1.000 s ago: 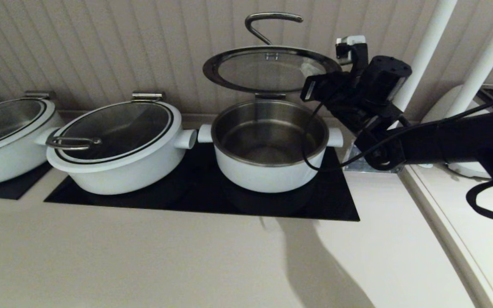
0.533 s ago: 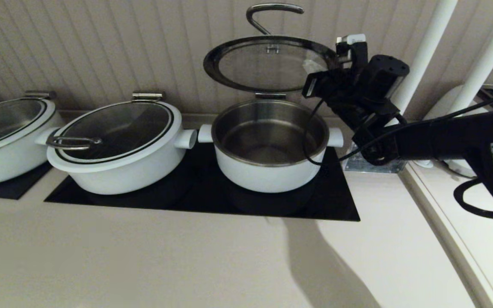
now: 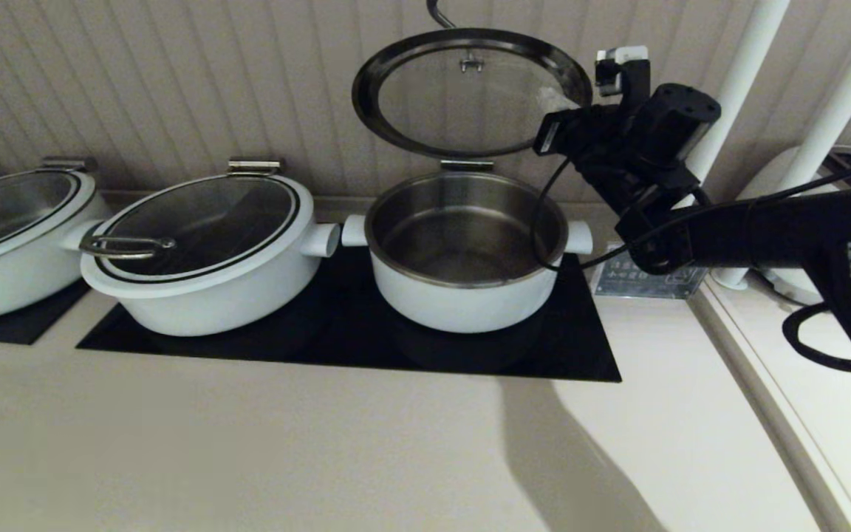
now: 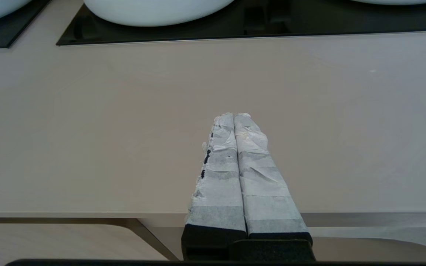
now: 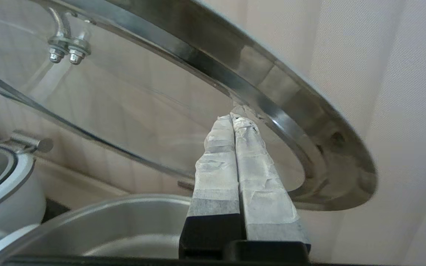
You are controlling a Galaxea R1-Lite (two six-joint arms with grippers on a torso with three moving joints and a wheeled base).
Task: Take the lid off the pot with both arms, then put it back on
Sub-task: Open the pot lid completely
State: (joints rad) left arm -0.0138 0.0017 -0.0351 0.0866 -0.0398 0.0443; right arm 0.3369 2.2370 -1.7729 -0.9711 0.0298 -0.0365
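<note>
The deep white pot [image 3: 462, 295] stands open on the black hob. Its round glass lid [image 3: 470, 92] is tilted up on its rear hinge clip [image 3: 466, 165], nearly upright against the wall, with the handle mostly cut off by the top edge. My right gripper [image 3: 552, 103] is shut and empty, its tips pressed against the lid's underside by the rim; the right wrist view shows the gripper [image 5: 234, 118], the lid's rim [image 5: 272, 96] and the pot [image 5: 124, 218] below. My left gripper [image 4: 234, 115] is shut and empty above bare counter near its front edge, out of the head view.
A wider oval white pot with a glass lid [image 3: 204, 244] stands left of the open pot, and another [image 3: 4, 236] at far left. The black hob [image 3: 322, 340] lies under them. A small sign [image 3: 647, 281] and white posts [image 3: 736, 81] are on the right.
The lid has swung further up on its hinge toward the wall. My right gripper has risen with it, still under the lid's right rim.
</note>
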